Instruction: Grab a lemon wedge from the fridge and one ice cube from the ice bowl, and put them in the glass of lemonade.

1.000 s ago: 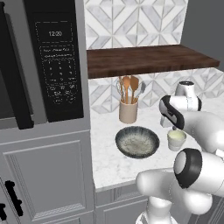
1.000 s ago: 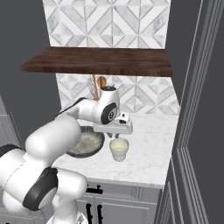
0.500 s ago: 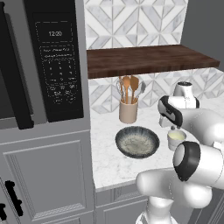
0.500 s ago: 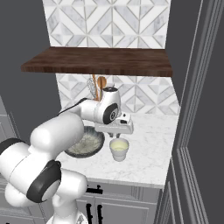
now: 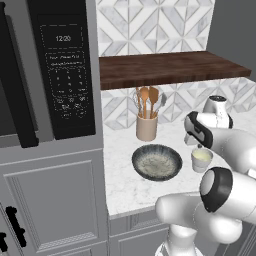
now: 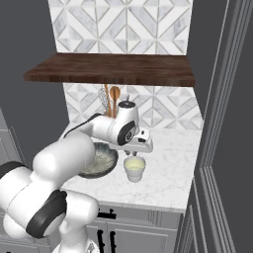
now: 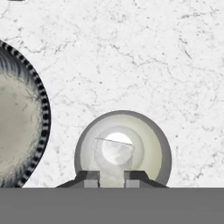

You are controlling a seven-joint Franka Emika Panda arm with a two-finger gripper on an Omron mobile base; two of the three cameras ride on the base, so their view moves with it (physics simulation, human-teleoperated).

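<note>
Claw (image 7: 112,177) nearly closed, apparently gripping 1 clear ice cube (image 7: 113,154), directly above glass of lemonade (image 7: 123,148); ice bowl (image 7: 19,116) beside. Step: ice drop. Next: open the claw.

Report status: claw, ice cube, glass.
Claw shut on ice cube, directly above glass. Bowl beside glass, apart. Nothing in the way.

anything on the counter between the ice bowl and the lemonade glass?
Nothing: in the hand view, bare marble separates the ice bowl from the glass of lemonade.
</note>
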